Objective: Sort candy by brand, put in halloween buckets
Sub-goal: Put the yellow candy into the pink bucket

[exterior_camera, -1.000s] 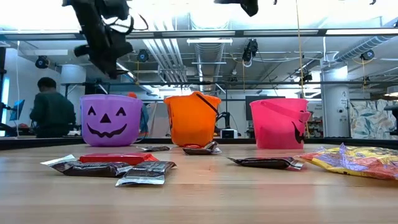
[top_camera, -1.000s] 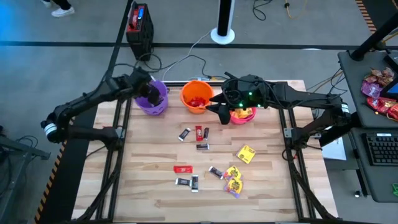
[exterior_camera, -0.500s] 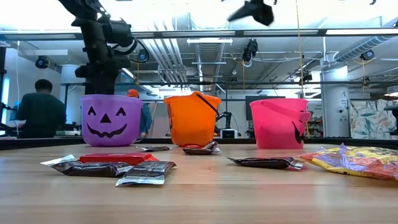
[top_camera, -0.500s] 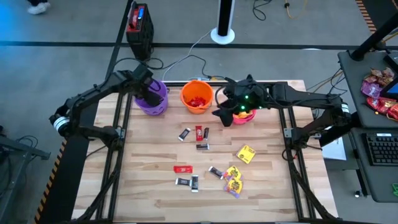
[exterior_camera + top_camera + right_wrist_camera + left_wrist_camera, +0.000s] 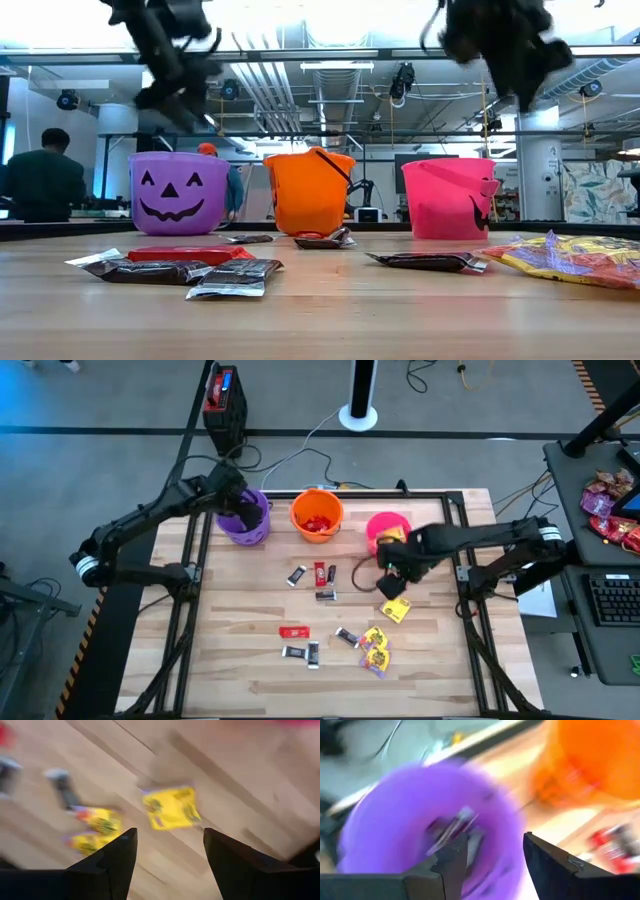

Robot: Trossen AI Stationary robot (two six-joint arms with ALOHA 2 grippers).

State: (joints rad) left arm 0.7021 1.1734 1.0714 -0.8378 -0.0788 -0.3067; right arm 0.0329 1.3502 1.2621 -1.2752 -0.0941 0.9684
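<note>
Left gripper (image 5: pixel 490 865) hangs over the purple bucket (image 5: pixel 246 520), fingers parted, nothing between them; dark wrappers lie inside. Orange bucket (image 5: pixel 317 515) next, then pink bucket (image 5: pixel 384 526). Right gripper (image 5: pixel 170 862), spread wide and empty, hovers beside the pink bucket, above a lone yellow packet (image 5: pixel 396 607) lying flat, squarish, corners skewed to the table edges, no clear long axis. Right arm nearer.

In the high view, the left gripper (image 5: pixel 243 512) was in the upper left of centre, its fingers (image 5: pixel 451 865) apart. The right gripper (image 5: pixel 391 582) was right of centre, fingers (image 5: pixel 118 861) spread.
</note>
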